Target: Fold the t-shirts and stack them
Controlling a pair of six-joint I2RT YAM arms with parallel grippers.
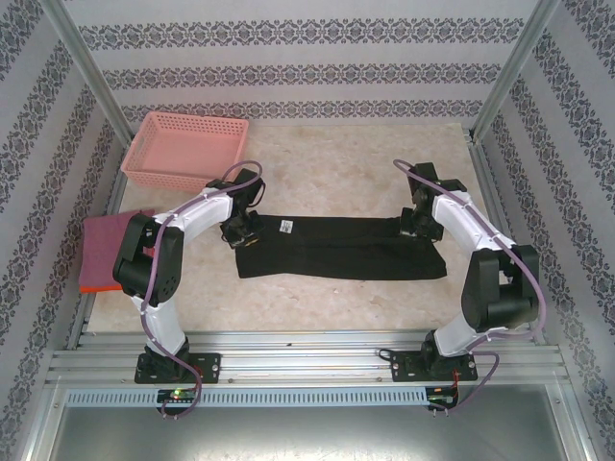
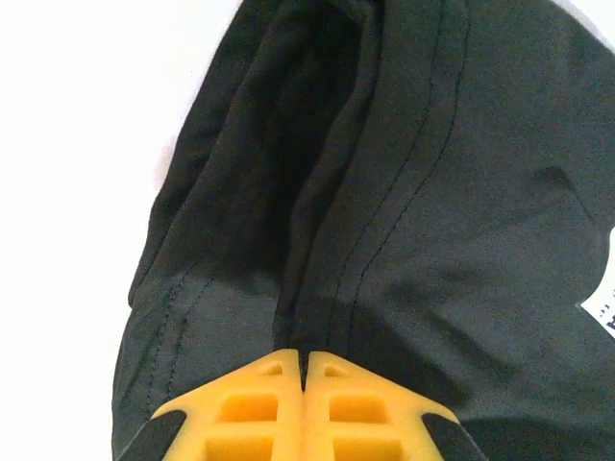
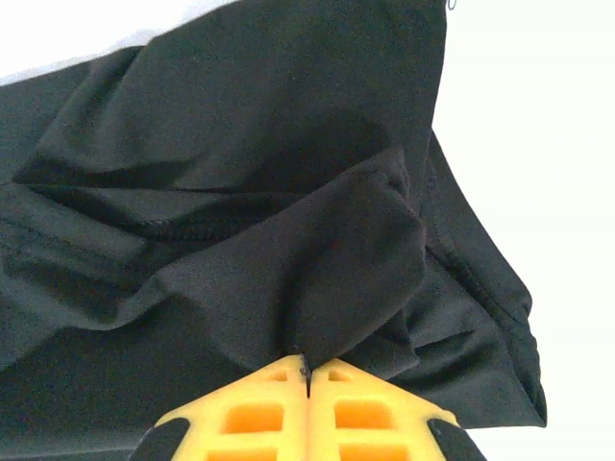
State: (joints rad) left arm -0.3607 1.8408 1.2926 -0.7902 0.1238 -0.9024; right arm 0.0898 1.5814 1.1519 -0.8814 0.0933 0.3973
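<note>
While the long black soft-cloth t-shirt (image 1: 346, 248) lies as a narrow band across the middle of the pale table (image 1: 336, 173), its long axis runs left to right. The left gripper (image 1: 238, 230) is pinched tight on its left end and the right gripper (image 1: 411, 226) on its right end, so each arm is nearest its own end. Counted: one black shirt, one folded dusty-pink shirt (image 1: 108, 245) at the table's left edge, an orange strip (image 1: 101, 286) showing under it, and one pink plastic lattice basket (image 1: 163, 176).
</note>
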